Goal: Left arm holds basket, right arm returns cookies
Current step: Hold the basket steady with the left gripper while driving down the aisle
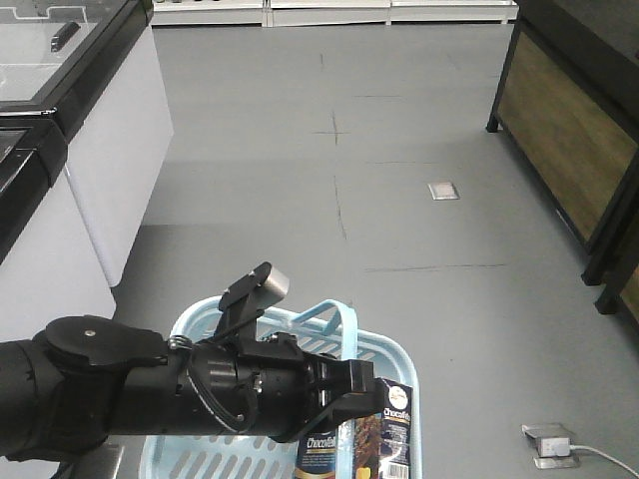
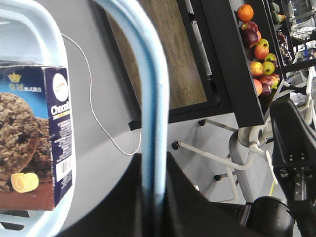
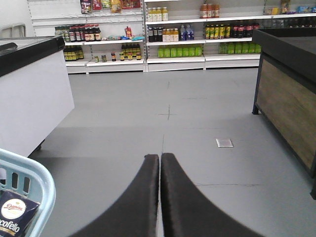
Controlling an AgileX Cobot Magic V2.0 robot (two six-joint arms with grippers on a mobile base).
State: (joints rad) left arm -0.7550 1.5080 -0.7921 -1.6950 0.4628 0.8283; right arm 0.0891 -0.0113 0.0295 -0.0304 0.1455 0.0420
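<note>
**Shop aisle under even light**

I saw a grey floor [image 1: 399,130] with a small metal plate [image 1: 443,190] set in it. White chest freezers [image 1: 120,130] stood on the left and a wood-panelled stand [image 1: 569,140] on the right. Drink shelves [image 3: 177,34] lined the far wall.

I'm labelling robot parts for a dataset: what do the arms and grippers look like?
The left arm is thick, black, with bulky round joints and a silver-grey block near its wrist. The right gripper has two smooth black tapering fingers.
</note>
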